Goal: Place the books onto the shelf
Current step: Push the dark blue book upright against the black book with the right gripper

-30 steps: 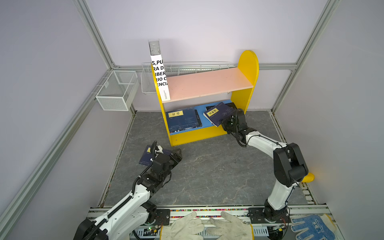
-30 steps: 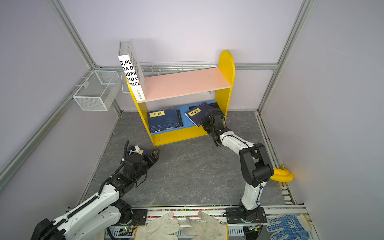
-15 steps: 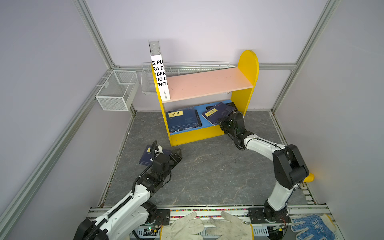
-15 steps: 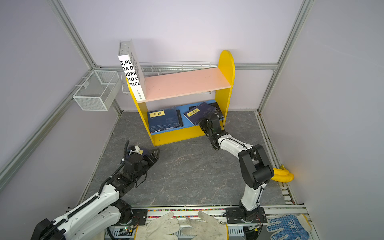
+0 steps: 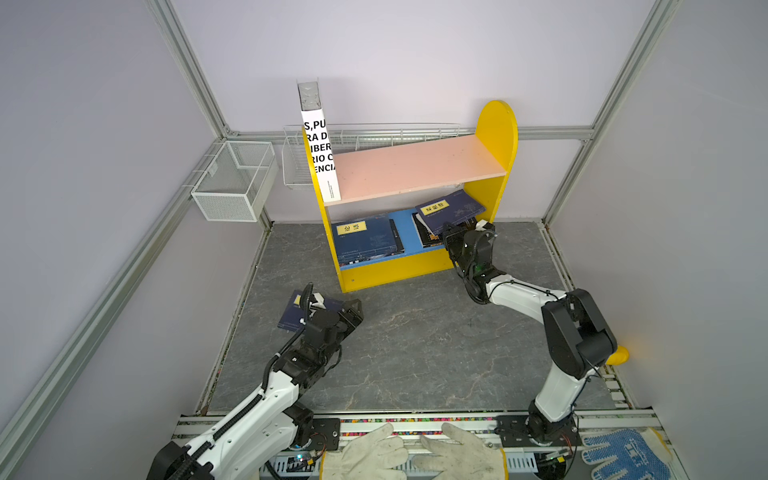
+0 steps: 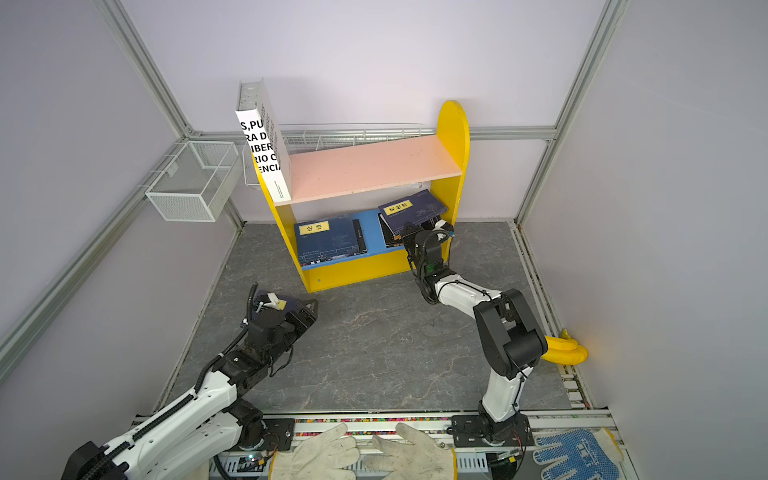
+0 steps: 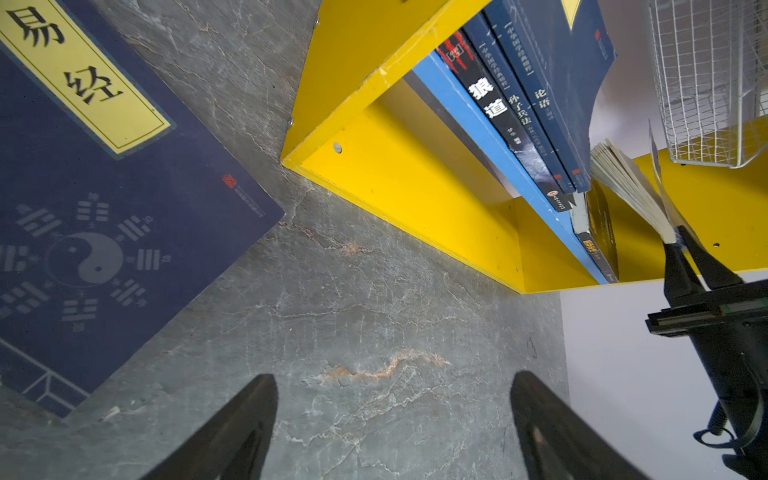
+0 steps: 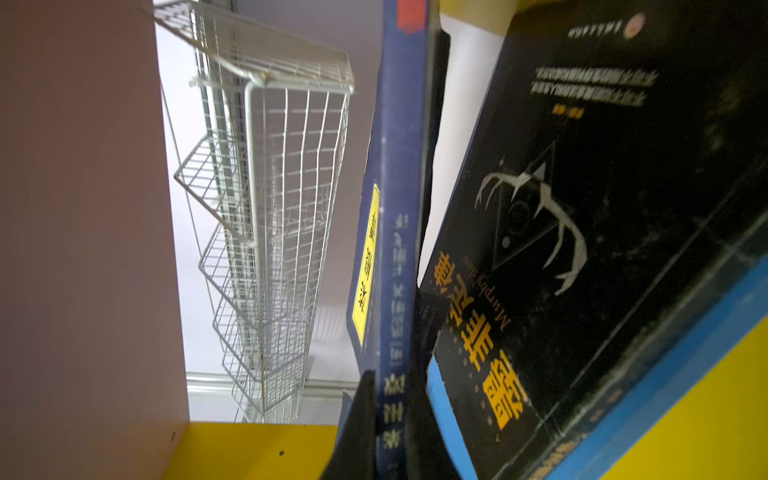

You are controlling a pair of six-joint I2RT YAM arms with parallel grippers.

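Observation:
The shelf (image 5: pixel 415 166) (image 6: pixel 365 166) stands at the back, with a white book (image 5: pixel 320 153) upright at the left end of its pink board. A stack of navy books (image 5: pixel 365 241) lies on the blue lower board. My right gripper (image 5: pixel 455 237) (image 6: pixel 409 232) (image 8: pixel 390 376) is shut on the edge of a navy book (image 5: pixel 451 210) (image 8: pixel 395 249), tilted over a black book (image 8: pixel 561 249) at the lower board's right end. My left gripper (image 5: pixel 351 309) (image 7: pixel 395 375) hangs open over the floor beside another navy book (image 5: pixel 291 316) (image 7: pixel 104 208).
White wire baskets hang on the left wall (image 5: pixel 235 180) and behind the shelf (image 5: pixel 374 135). Work gloves (image 5: pixel 415 453) and a blue glove (image 5: pixel 623 457) lie at the front rail. A yellow object (image 6: pixel 565 353) sits by the right wall.
My right gripper has risen a little and lifted the navy book higher over the black book. The left arm has not moved.

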